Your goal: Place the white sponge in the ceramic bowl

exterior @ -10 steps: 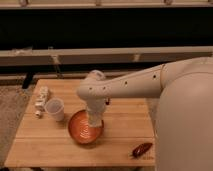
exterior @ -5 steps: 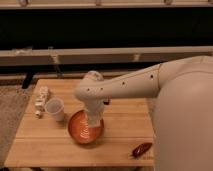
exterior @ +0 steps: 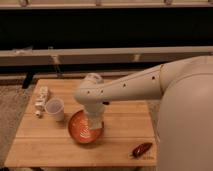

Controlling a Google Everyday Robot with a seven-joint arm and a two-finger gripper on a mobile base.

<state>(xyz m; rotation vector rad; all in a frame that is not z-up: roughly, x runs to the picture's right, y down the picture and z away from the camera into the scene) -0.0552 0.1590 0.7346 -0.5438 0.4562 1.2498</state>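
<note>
I have the gripper point(exterior: 94, 121) hanging straight down over the ceramic bowl point(exterior: 79, 134), toward its 2 o'clock rim. The white sponge point(exterior: 95, 123) appears to sit right at the jaws, long axis vertical; whether they clamp it or stand parted, I cannot tell. Bowl lies directly beneath on the surface point(exterior: 45, 147).

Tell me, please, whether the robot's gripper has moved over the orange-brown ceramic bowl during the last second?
No. The gripper stays down over the right part of the orange-brown ceramic bowl, at the same place against the white cup as a second ago.
</note>
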